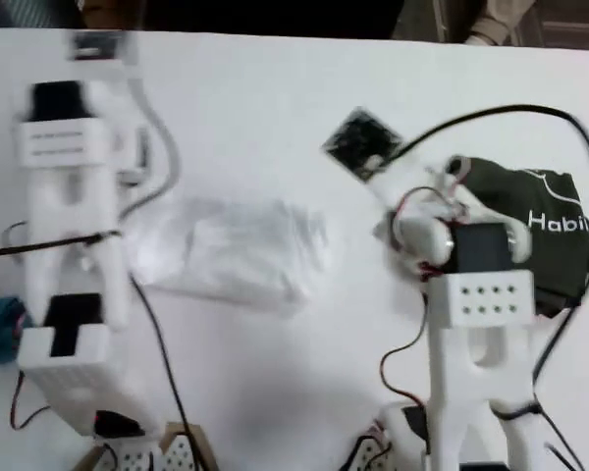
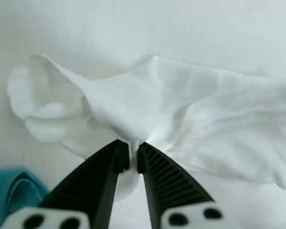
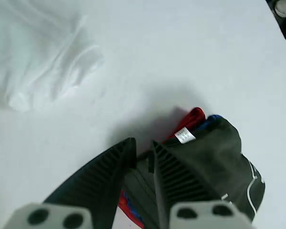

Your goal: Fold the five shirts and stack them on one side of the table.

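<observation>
Table [image 1: 275, 98], L fingers [image 2: 123, 157] pinch white shirt [image 2: 181, 119], R fingers [image 3: 127, 151] near-shut over black shirt [image 3: 214, 157], red cloth [image 3: 193, 117] under

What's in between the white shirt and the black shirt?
Nothing, just bare white table between the white shirt and the black shirt. The right wrist view shows that gap.

Bare worktop [image 1: 275, 98] is left along the far side; the middle is taken by a white shirt [image 1: 231, 245] (crumpled), and the right by a dark shirt stack [image 1: 540, 216].
</observation>
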